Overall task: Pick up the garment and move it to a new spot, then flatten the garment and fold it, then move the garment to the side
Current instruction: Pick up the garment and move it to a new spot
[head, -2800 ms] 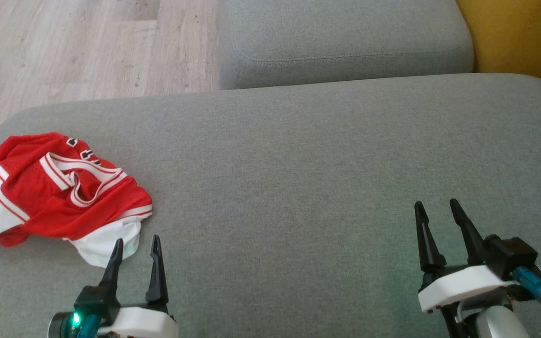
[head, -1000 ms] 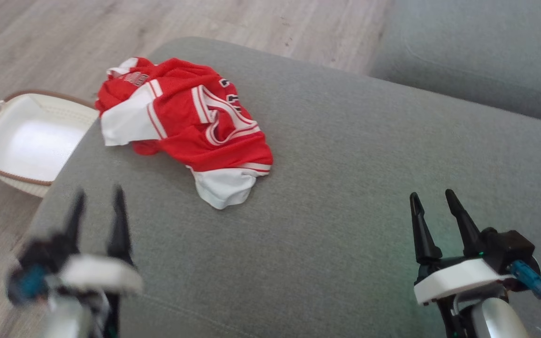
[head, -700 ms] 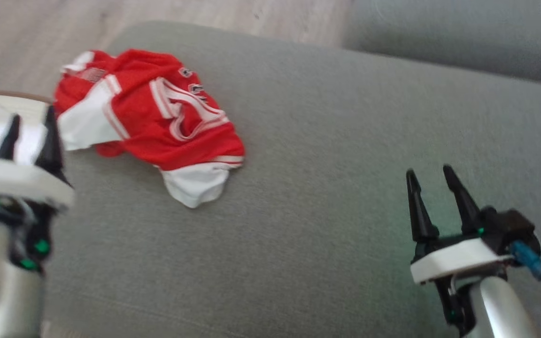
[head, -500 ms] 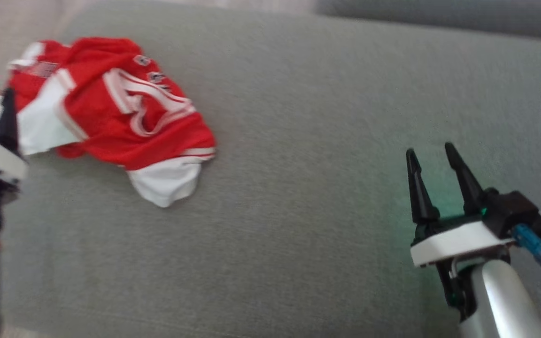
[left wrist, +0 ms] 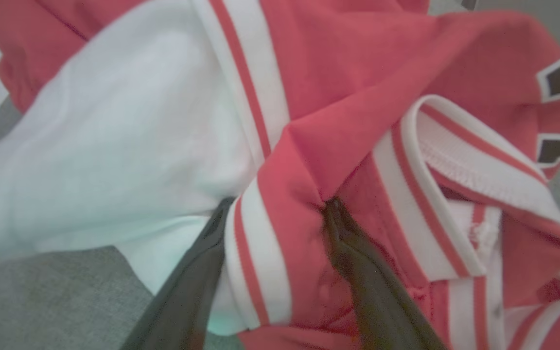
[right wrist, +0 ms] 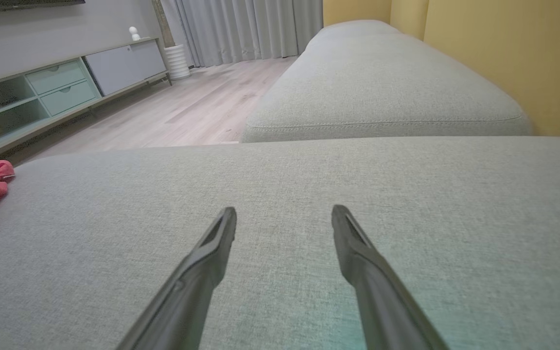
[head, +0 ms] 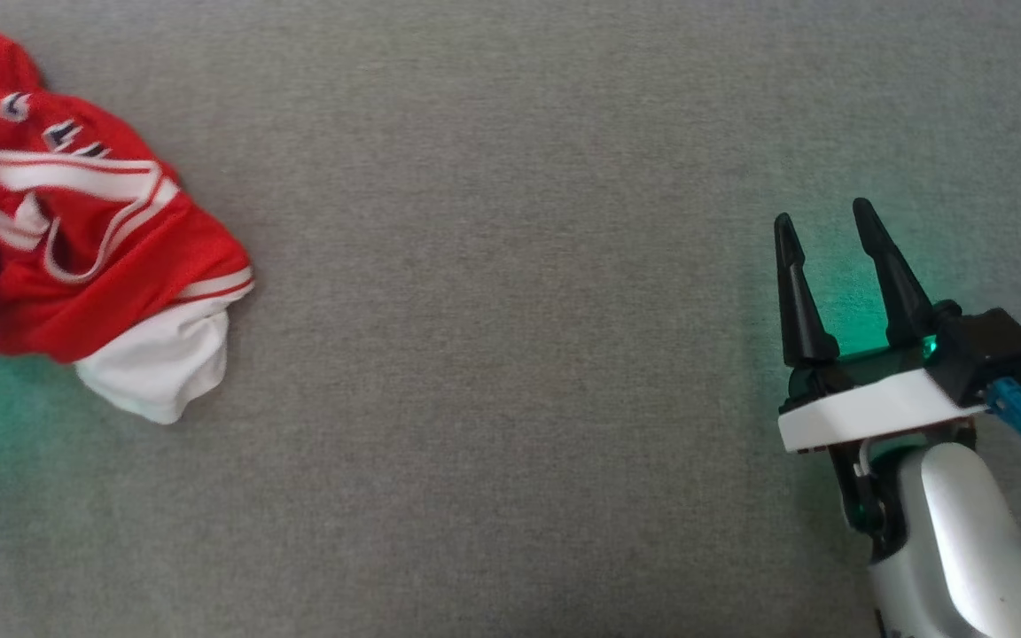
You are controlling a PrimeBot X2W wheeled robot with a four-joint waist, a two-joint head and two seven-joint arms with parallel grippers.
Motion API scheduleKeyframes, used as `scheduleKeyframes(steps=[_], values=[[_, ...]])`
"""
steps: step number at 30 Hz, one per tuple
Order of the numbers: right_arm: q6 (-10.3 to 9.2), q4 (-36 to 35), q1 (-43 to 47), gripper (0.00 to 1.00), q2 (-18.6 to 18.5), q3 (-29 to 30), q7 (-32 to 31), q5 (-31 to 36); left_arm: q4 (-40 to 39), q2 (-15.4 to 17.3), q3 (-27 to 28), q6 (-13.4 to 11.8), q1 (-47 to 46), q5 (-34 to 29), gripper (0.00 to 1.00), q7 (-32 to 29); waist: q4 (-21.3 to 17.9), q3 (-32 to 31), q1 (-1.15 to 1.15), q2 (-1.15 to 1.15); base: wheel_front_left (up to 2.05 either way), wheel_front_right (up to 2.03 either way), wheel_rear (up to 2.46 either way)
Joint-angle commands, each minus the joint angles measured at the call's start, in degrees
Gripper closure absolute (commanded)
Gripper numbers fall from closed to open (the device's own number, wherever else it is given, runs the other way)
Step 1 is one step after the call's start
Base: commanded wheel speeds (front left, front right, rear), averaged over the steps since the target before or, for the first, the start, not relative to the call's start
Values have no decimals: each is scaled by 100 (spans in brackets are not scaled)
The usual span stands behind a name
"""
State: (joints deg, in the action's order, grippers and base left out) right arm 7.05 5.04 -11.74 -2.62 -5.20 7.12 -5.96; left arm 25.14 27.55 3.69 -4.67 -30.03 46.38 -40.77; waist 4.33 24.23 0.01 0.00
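Entry, start of pick-up.

My left gripper (left wrist: 280, 204): the fingers (left wrist: 187, 282) are spread wide, with the tips pushed into the crumpled garment (head: 94, 257). A fold of red cloth with white stripes lies between them. One tip rests against the white panel and the other is tucked under a red fold beside the striped collar trim. The jaws have not closed on the cloth, so I have nothing gripped.

Garment: a red jersey with white panels and striped trim, bunched in a heap on the left part of the grey sofa (head: 519, 399) seat. A white corner points toward the near side.

My right gripper (head: 823, 213): the fingers are wide apart and empty, over bare seat on the right, well apart from the garment. A green glow lies on the fabric around it.

Far side, right wrist view: a second cushion (right wrist: 382, 87), a wood floor (right wrist: 197, 107), a yellow wall (right wrist: 503, 48) on the right, and a low cabinet (right wrist: 66, 78) on the left.
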Motion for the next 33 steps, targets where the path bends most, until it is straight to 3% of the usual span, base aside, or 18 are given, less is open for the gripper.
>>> scheduleKeyframes(steps=[1,2,5,11,21,28,33], values=[[44,-200,-154,0,-26,-152,51,-6,-167,395,210,-64,3,-20,75,-68,-52,30,-1,0,0,0,0],[44,-190,-166,0,-26,-155,59,-21,-210,421,216,-117,24,-32,100,-104,-57,13,-1,0,0,0,0],[44,-119,-177,0,-26,-157,89,-66,-364,495,239,-201,84,-78,100,-115,-48,-100,-1,0,0,0,0],[44,101,-86,0,-26,-116,205,-208,-800,637,307,-35,-102,-276,100,491,40,-587,-1,0,0,0,0],[44,483,228,0,-26,-127,416,-555,-1674,708,-97,611,-1204,-563,100,1201,67,-1667,-1,0,0,0,0],[44,586,356,0,-26,-136,478,-670,-2373,92,-693,860,-1963,-393,100,1279,-203,-2017,-1,0,0,0,0],[44,542,365,0,-26,-70,446,-635,-2708,-446,-1156,888,-2235,-323,100,1300,-550,-2069,-1,0,0,0,0]])
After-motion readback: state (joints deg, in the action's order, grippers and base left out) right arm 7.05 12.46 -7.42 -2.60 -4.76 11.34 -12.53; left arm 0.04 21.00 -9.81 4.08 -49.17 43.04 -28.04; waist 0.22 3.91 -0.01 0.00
